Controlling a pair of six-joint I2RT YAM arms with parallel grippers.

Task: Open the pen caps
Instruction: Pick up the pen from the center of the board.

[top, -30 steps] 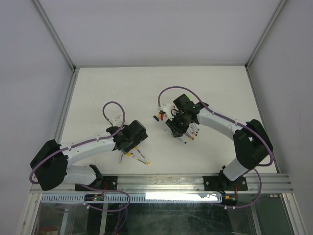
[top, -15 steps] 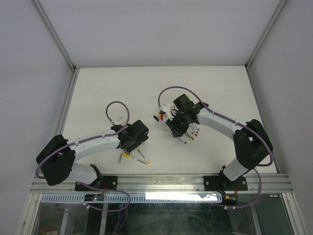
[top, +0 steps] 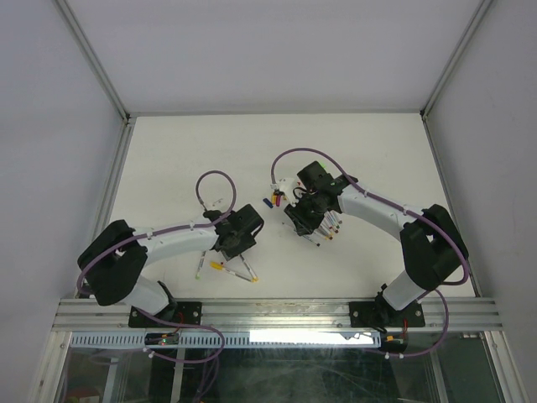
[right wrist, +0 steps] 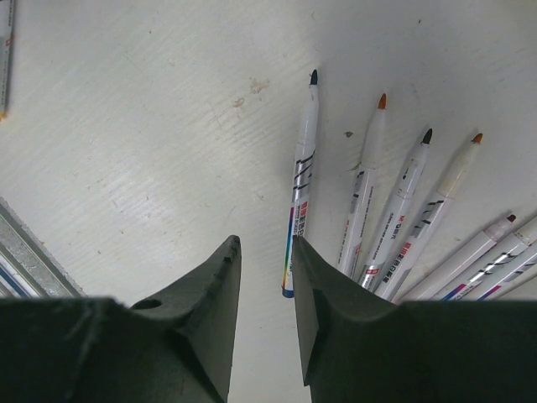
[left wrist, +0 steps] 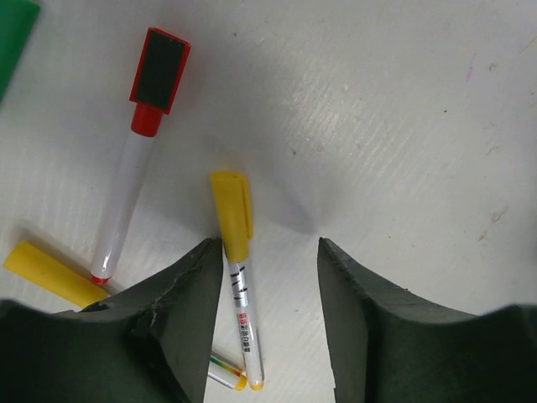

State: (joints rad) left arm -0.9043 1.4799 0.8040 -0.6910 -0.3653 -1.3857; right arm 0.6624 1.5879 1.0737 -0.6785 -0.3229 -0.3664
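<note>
In the left wrist view a white pen with a yellow cap [left wrist: 232, 210] lies on the table between the fingers of my left gripper [left wrist: 270, 245]. Its barrel rests against the left finger [left wrist: 189, 294], with a gap to the right one. A red-capped pen [left wrist: 158, 74] and another yellow cap [left wrist: 49, 272] lie to the left. From above, my left gripper [top: 239, 250] sits low over these pens [top: 223, 267]. Loose pen caps [top: 273, 200] lie beside my right gripper [top: 309, 223]. The right gripper [right wrist: 264, 241] stands slightly open with nothing between its fingers, next to a blue uncapped pen [right wrist: 302, 176].
Several uncapped pens [right wrist: 403, 210] fan out right of the right gripper. A grey ridged strip [right wrist: 29, 252] crosses that view's lower left. A green object [left wrist: 13, 34] shows at the left wrist view's top left corner. White walls [top: 92, 101] enclose the table.
My left arm has swung right over the capped pens, and its jaws have narrowed around the yellow-capped pen. The right arm has not moved.
</note>
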